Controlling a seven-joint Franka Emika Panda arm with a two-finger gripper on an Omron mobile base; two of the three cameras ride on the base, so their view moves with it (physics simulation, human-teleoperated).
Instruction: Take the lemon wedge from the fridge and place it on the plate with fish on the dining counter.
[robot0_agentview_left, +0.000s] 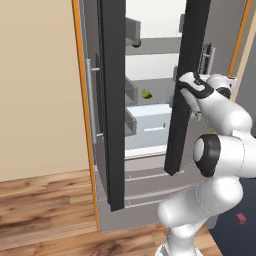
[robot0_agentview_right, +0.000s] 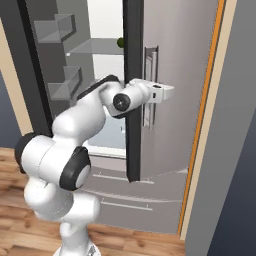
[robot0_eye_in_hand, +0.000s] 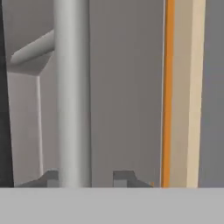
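**Ana:** Hand view first: what is the gripper (robot0_eye_in_hand: 83, 178) doing?

**Ben:** Its two dark fingertips (robot0_eye_in_hand: 49, 178) stand on either side of the silver handle (robot0_eye_in_hand: 72, 96) of the fridge's right door. One tip touches the bar on the left; the other sits a little off it on the right, so I can't tell whether the bar is truly clamped.

**Ana:** And from the right base view?

**Ben:** The white arm (robot0_agentview_right: 75, 130) reaches across the black door edge (robot0_agentview_right: 133, 100), and the gripper (robot0_agentview_right: 159, 93) meets the handle (robot0_agentview_right: 150, 85) on the grey door front.

**Ana:** How does the fridge (robot0_agentview_left: 150, 125) stand?

**Ben:** Both doors are partly open, showing the white inside between their black edges.

**Ana:** Where is the lemon wedge (robot0_agentview_left: 146, 93)?

**Ben:** On a middle shelf inside, a tiny yellow-green piece seen in the left base view, above a pale drawer (robot0_agentview_left: 150, 122). A dark green round item (robot0_agentview_left: 136, 44) sits on the shelf above.
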